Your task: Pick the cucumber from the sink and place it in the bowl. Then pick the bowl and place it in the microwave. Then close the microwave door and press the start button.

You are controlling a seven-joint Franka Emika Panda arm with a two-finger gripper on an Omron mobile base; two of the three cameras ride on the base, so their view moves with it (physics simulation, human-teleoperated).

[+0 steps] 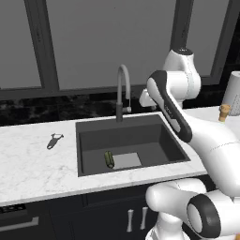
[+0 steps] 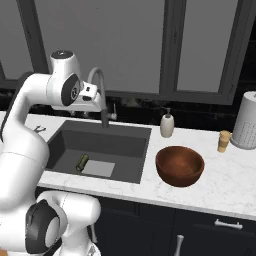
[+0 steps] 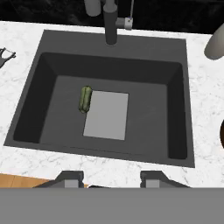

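Lighting even and diffuse, no single source evident. The counter (image 1: 37, 159) reads bright; the sink (image 3: 57, 87) basin is dim, its walls evenly shaded. Shadows soft and faint. No glare. All views sharp, rendered, free of edge distortion.

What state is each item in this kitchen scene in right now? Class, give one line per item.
cucumber: lying flat on the sink floor, beside the pale drain patch
sink: dry, no water in it
tap: off, no water running
bowl: upright on the counter, empty
gripper: above the sink, jaws apart, holding nothing
peeler: lying on the counter
soap dispenser: upright
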